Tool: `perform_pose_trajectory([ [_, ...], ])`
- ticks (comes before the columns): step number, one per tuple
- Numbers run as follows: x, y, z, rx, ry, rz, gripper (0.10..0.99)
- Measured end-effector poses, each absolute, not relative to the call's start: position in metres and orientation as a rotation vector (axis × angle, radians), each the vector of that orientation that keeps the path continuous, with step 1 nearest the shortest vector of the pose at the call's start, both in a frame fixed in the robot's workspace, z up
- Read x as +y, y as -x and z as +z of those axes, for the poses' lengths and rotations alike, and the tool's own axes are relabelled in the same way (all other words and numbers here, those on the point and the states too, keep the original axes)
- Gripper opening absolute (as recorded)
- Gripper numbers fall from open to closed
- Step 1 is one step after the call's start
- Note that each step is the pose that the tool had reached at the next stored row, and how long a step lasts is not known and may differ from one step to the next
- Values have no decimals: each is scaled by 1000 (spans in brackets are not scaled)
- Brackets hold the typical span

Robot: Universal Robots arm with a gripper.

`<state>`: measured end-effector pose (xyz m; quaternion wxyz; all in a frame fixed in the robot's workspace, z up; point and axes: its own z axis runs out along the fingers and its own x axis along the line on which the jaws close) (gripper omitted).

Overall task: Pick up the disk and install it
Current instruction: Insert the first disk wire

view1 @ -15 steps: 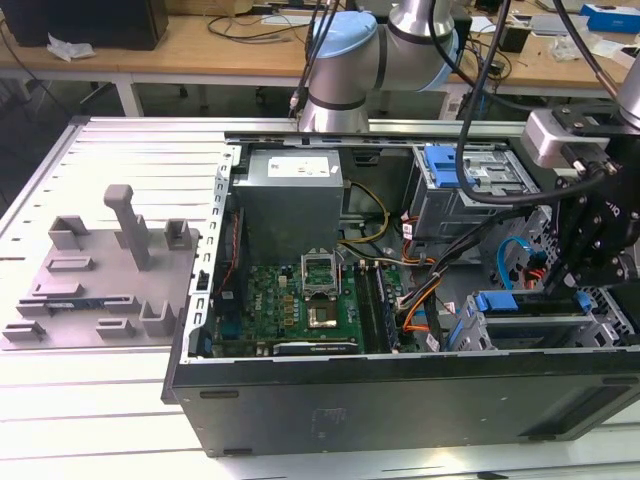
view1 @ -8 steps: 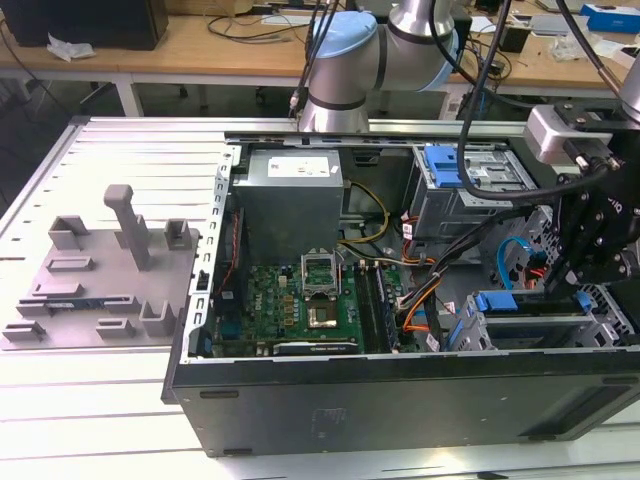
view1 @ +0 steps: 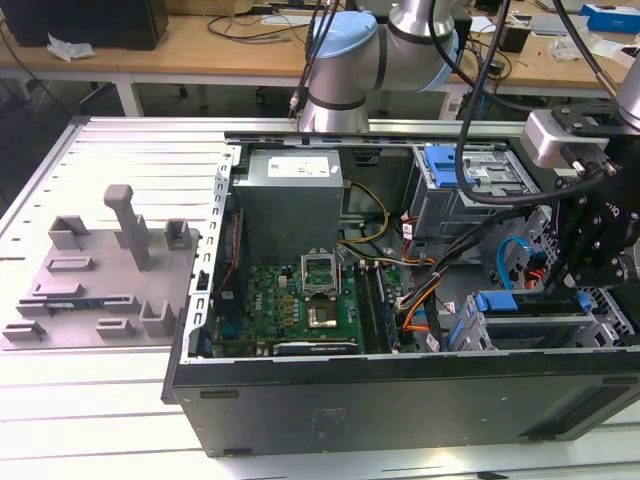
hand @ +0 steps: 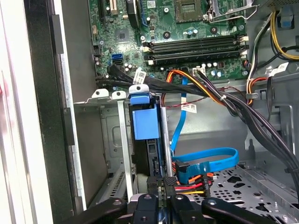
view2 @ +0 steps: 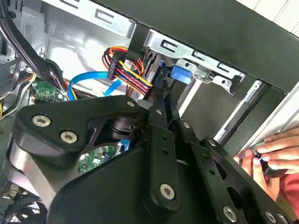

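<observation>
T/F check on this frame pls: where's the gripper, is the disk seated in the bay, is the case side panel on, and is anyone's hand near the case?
1. The gripper is over the drive bay at the exterior view's right end of the computer case. True.
2. The disk lies on the table outside the case. False: in the first wrist view its blue carrier stands upright in the metal drive cage, next to an empty slot.
3. The case's side panel is closed. False: the case is open, with the motherboard exposed.
4. A person's hand is at the edge of the case in the second wrist view. True.
5. The power-supply box has been taken out of the case. False: it sits inside, above the motherboard in the exterior view.
</observation>
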<state>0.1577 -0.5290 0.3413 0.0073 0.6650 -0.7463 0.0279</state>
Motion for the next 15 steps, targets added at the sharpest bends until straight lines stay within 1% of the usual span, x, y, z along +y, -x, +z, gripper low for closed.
perform_pose_trajectory([
  [15, -529, -158, 346, -2337, -2076, 87, 165],
])
